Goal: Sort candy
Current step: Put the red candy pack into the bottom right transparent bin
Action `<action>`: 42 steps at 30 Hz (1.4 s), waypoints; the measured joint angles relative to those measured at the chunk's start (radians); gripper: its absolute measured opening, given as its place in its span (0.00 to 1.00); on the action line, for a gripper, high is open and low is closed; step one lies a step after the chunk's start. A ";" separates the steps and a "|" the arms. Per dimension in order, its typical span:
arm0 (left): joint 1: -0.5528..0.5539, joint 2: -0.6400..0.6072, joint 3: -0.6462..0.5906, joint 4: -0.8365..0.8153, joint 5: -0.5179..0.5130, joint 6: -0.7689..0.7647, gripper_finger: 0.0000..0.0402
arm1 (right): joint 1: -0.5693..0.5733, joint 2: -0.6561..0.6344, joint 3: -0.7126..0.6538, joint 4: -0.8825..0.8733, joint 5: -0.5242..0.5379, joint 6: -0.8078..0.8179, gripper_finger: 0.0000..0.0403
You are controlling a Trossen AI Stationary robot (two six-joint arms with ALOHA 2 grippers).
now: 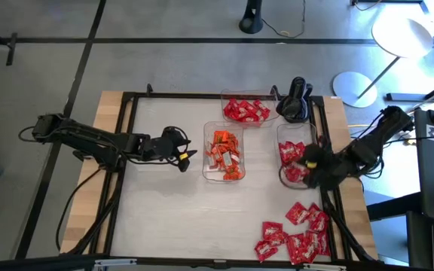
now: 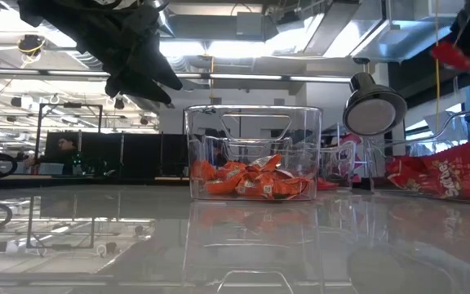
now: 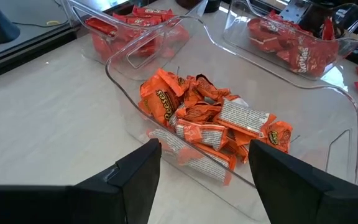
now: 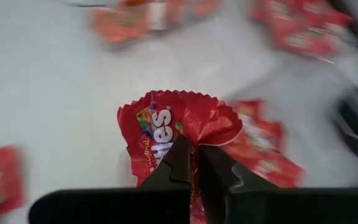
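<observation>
The candy [image 4: 166, 134] in the right tool [image 4: 194, 158] is half hidden by its fingers; the candies [image 4: 272, 155] below it are blurred.

Red and orange wrapped candy [image 1: 294, 238]: 3 trayfuls, a loose heap, 1 red packet [image 4: 166, 134] pinched aloft.

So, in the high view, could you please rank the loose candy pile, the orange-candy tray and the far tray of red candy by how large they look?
1. Loose candy pile, the widest spread, at the table's near right.
2. and 3. Orange-candy tray and far tray of red candy: their footprints look much alike, one lengthwise and one crosswise, so I would not rank them.
</observation>
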State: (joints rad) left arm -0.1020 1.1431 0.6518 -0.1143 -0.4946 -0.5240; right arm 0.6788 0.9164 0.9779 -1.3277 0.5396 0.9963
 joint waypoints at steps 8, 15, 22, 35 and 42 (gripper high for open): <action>0.000 0.000 0.000 0.000 0.000 -0.007 0.58 | -0.131 -0.014 0.000 -0.190 0.037 0.096 0.02; 0.000 0.000 0.000 0.000 0.000 -0.014 0.58 | -0.218 -0.013 0.000 -0.190 -0.002 0.049 0.02; 0.000 0.000 0.000 0.000 0.000 -0.013 0.58 | -0.256 -0.008 0.000 -0.191 -0.018 0.046 0.22; 0.000 0.000 0.000 0.000 0.000 -0.018 0.58 | -0.223 0.013 0.001 0.118 -0.339 -0.037 0.64; 0.000 0.000 0.000 -0.001 0.000 -0.019 0.58 | -0.079 0.141 0.002 0.288 -0.403 -0.028 0.63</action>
State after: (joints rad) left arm -0.1020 1.1431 0.6518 -0.1150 -0.4946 -0.5426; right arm 0.5998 1.0574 0.9794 -1.0394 0.1368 0.9687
